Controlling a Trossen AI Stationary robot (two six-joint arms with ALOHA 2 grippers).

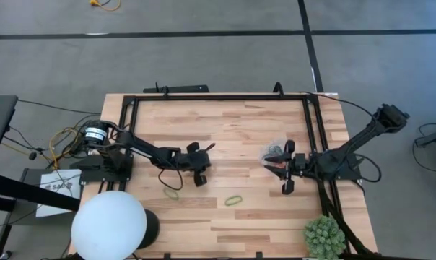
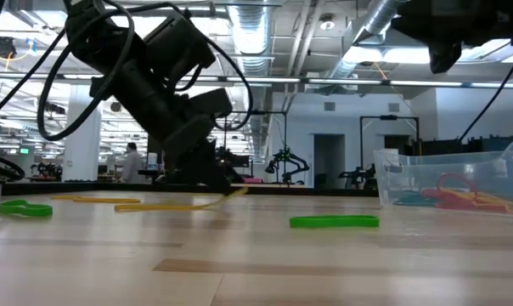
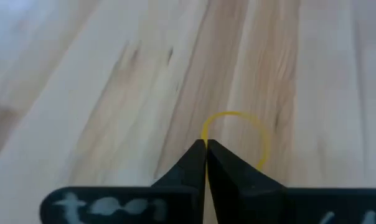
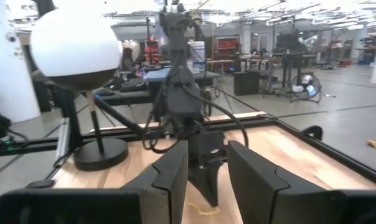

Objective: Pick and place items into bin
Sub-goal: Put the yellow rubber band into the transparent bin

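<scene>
The middle of the counter point(image 1: 232, 137) lies open between the left pincer point(image 1: 198, 167) and the right pincer point(image 1: 284, 173), with only a flat green band point(image 1: 234, 200) on the near boards. The bin point(image 1: 274, 151) stands just beside the right pincer. The white globe point(image 1: 108, 225) blocks the near left corner, the spiky plant point(image 1: 324, 236) the near right.

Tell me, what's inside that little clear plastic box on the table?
Through the clear bin's wall the low view shows a small heap of rubber bands, mostly red with some green and bluish. How many lie there cannot be counted, since they overlap and the bin runs past the picture's edge.
</scene>
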